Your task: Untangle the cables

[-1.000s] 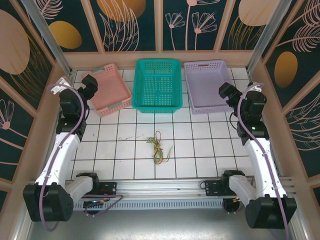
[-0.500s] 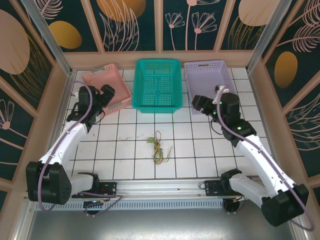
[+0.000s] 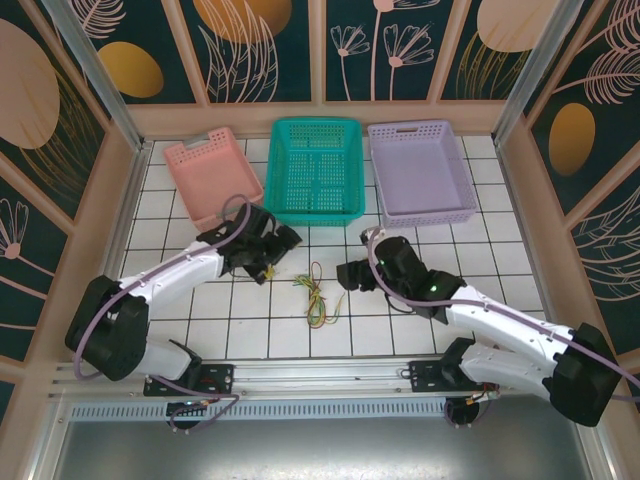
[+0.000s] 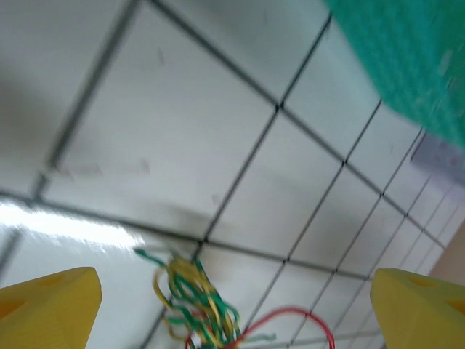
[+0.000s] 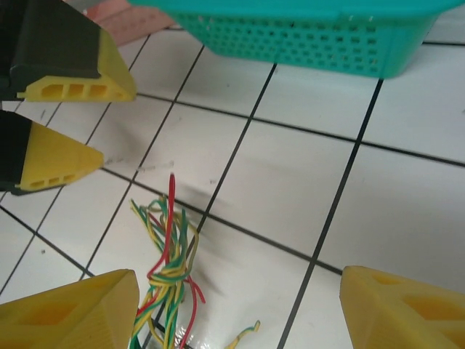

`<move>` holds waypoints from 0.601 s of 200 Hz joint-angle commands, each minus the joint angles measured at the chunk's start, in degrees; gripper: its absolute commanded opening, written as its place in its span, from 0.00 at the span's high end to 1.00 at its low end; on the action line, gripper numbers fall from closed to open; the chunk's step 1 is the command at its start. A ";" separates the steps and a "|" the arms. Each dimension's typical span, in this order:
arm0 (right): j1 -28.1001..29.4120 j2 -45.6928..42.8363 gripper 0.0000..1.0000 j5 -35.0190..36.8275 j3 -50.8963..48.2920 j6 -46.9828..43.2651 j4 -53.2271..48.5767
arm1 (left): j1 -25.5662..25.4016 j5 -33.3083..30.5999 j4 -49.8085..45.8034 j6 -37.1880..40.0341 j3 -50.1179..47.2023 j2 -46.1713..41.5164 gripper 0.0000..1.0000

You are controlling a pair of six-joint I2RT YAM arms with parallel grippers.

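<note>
"Before the teal basket (image 3: 314, 214), top view: what has changed?"
"Both arms have swung in from either side. The left gripper (image 3: 272, 258) and right gripper (image 3: 348, 276) now flank the cables (image 3: 317, 297), untouched, so grasping can begin."
"Left wrist view?"
"Jaws spread wide; cables (image 4: 196, 298) blurred, cut off below."
"Right wrist view?"
"Jaws wide too; the cables' (image 5: 163, 283) near end is cropped, knots unreadable."

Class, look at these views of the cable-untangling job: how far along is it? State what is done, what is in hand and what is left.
Done: nothing is untangled. The cables lie in one knotted bundle on the table. In hand: the left claw and right claw hang open on either side of it, neither gripping it. Left: grip strands and pull them apart.
</note>
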 commanded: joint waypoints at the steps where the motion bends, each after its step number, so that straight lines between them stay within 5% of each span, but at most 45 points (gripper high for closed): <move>1: 0.72 -1.93 0.26 0.76 -2.49 -0.38 5.13 | -3.46 3.46 2.23 -10.08 0.32 1.02 0.02; 120: 0.65 -8.23 0.25 -0.44 -5.68 -0.47 5.19 | -12.93 -2.46 -4.66 -10.05 8.50 13.79 0.08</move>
